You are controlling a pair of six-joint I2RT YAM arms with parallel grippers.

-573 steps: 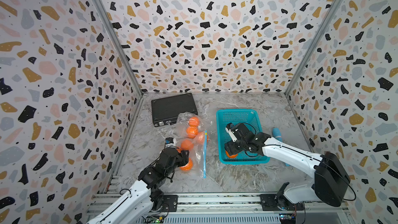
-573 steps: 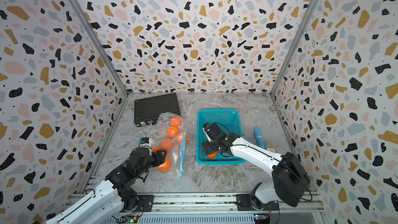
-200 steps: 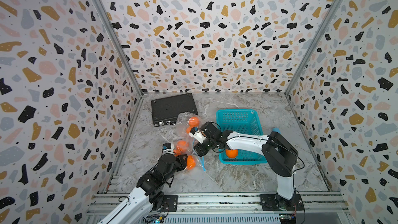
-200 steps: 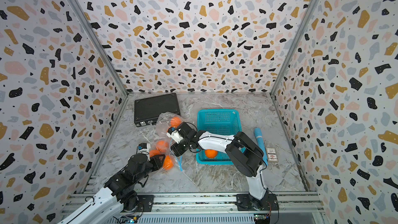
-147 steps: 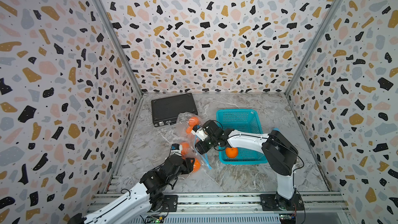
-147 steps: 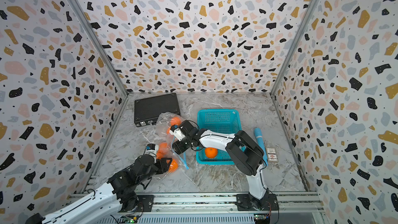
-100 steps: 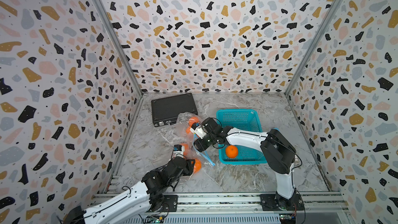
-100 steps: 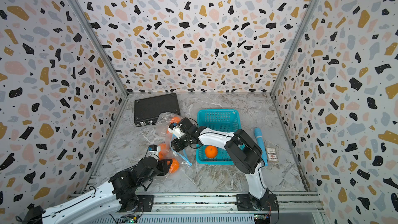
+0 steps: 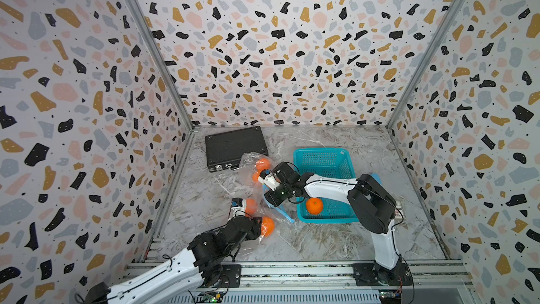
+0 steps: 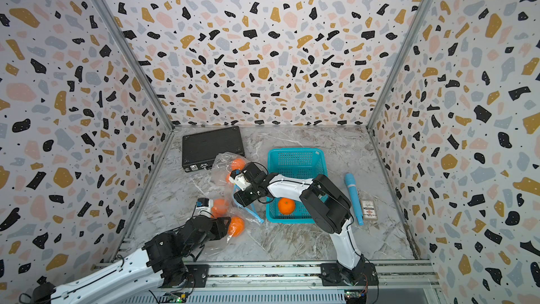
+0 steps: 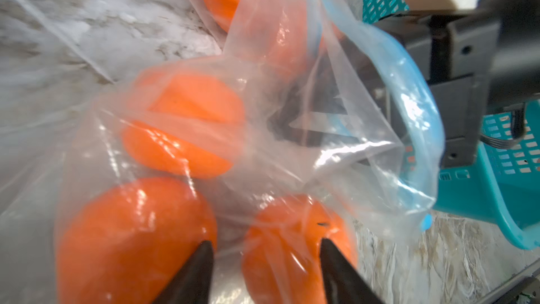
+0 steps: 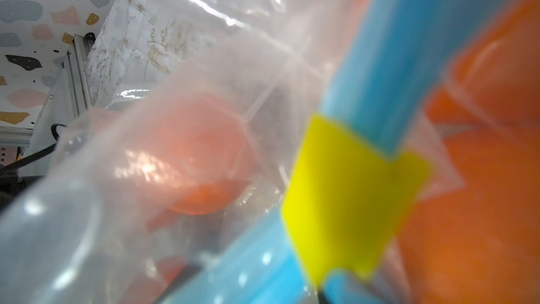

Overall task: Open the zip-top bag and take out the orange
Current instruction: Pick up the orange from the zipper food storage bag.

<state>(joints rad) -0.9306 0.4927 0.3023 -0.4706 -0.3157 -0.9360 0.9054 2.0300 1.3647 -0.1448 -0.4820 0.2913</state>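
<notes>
Marble tabletop (image 9: 321, 242) — bag (image 9: 246, 164), basket (image 9: 321, 151), case (image 9: 235, 145)

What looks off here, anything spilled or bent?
Nothing spilled. The bag lies crumpled beside the basket, its blue zip strip bowed into a loop, mouth gaping; oranges are inside. One orange sits in the basket.

Middle's crowded, edges are open
Bag (image 9: 247, 162) sits between the case (image 9: 235, 146) at far left and the basket (image 9: 321, 151) just right of it, with the right arm (image 9: 327, 187) lying across that gap; bare floor (image 9: 306, 241) along the near side and far of the basket is open.
</notes>
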